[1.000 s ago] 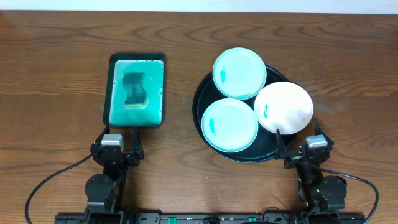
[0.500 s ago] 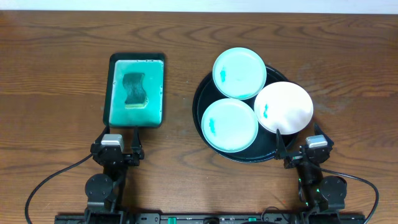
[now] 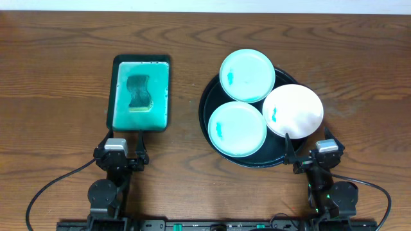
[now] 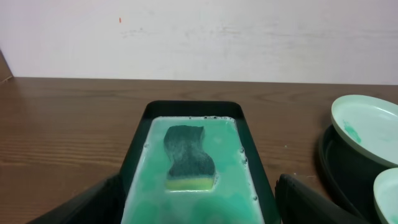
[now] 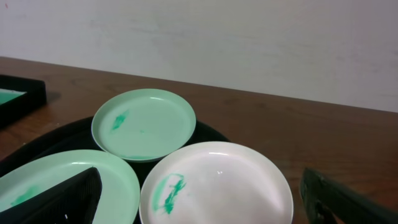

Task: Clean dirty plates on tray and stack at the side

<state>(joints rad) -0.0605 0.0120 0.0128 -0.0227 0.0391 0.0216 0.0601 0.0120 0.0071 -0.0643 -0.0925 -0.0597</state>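
Zero progress: all three dirty plates (image 3: 237, 128) sat smeared on the tray (image 3: 207, 96), none stacked on the counter (image 3: 58, 77). Left end effector (image 4: 199, 202) and right end effector (image 5: 202, 202) were both spread, empty. Sponge (image 3: 138, 92) untouched.

plates (image 5: 216, 180): glossy, smooth | tray (image 3: 215, 138): black, glossy | tabletop (image 3: 58, 70): wood-grain | sponge (image 4: 188, 158): rough

Your left gripper (image 4: 198, 202) stood with its fingers (image 4: 93, 202) spread wide at the bottom corners, framing a rectangular dark tray (image 4: 193, 107) of teal-green liquid. A dark-topped, yellow-based sponge (image 4: 188, 158) lay near its middle. At the right edge you had a mint-green plate (image 4: 367, 127) bearing a teal smear, and a second mint-green plate (image 4: 388, 193) below it. Both overlapped the round black tray (image 4: 336, 165) on the wooden table (image 4: 68, 124).
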